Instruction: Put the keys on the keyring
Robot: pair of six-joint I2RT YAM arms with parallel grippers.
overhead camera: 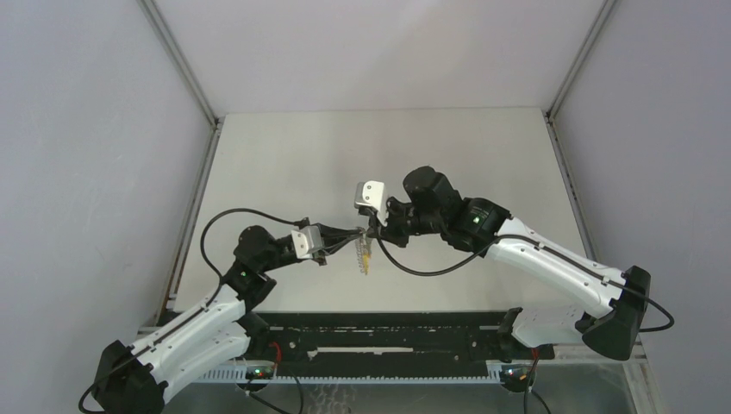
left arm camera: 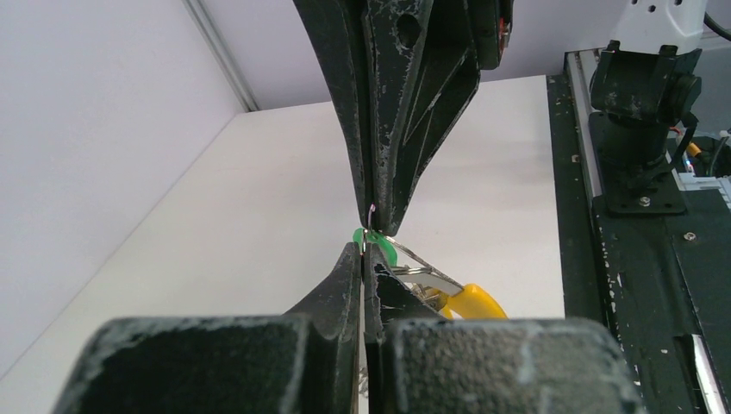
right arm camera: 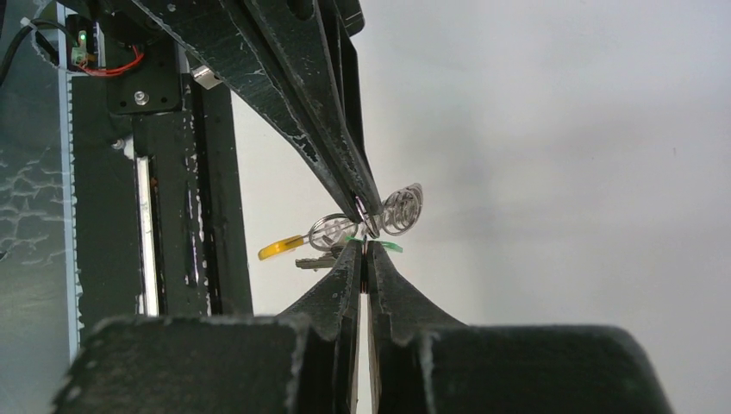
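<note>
My two grippers meet tip to tip above the table's middle. My left gripper (overhead camera: 352,233) is shut on the thin grey keyring (right arm camera: 403,207), whose wire loops show beside its fingertips (right arm camera: 369,216). The yellow key (overhead camera: 365,256) hangs below the ring; its head also shows in the left wrist view (left arm camera: 474,302) and the right wrist view (right arm camera: 280,250). My right gripper (overhead camera: 372,231) is shut at the green key (right arm camera: 390,247), whose head lies across its tips. In the left wrist view the green head (left arm camera: 382,250) sits between both pairs of tips, and the ring wire (left arm camera: 371,211) shows as a short sliver.
The white table (overhead camera: 345,164) lies under the grippers, with grey walls on three sides. A black rail (overhead camera: 379,332) with cables runs along the near edge between the arm bases. The right arm's base (left arm camera: 642,95) stands beside it.
</note>
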